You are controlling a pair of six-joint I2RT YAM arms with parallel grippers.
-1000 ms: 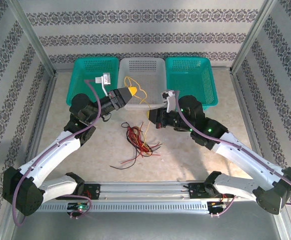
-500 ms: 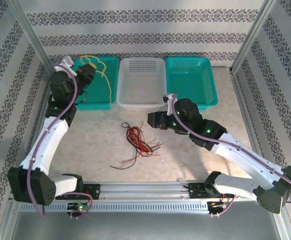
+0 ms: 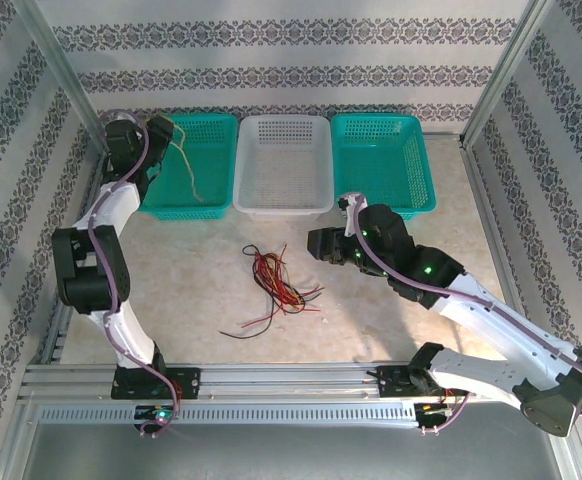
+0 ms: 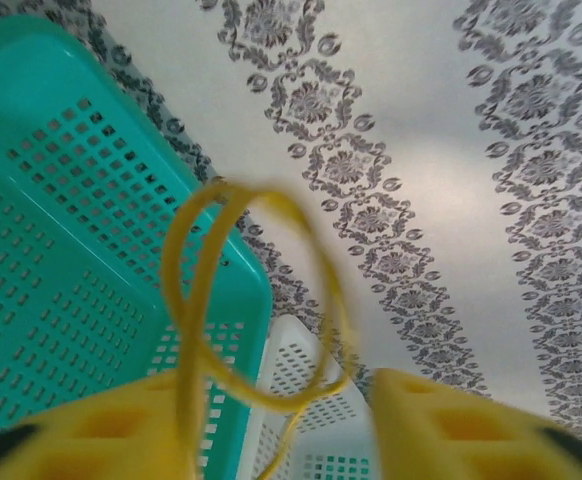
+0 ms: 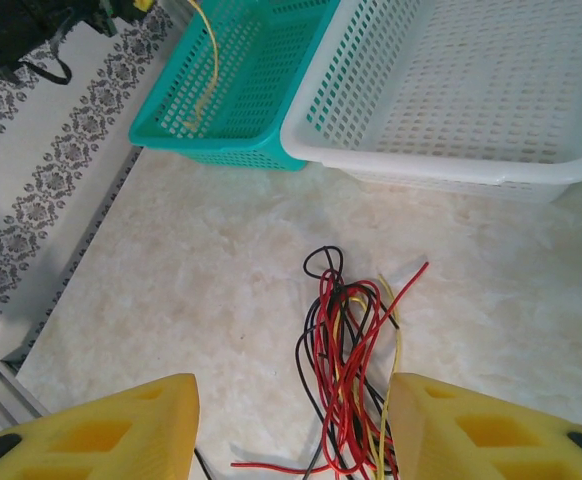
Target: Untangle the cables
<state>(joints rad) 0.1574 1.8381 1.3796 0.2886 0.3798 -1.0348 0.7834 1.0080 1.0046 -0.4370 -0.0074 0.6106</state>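
left end effector (image 4: 276,420) high over teal basket (image 3: 186,208), released — right end effector (image 5: 291,430) released.

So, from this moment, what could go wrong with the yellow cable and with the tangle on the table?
1. The left gripper is open above the left teal basket, but the yellow cable seems to lie against one finger; it may catch there instead of dropping in.
2. In the tangle, red, black and yellow strands cross each other; the open right gripper above it may close on several and drag the whole bundle.
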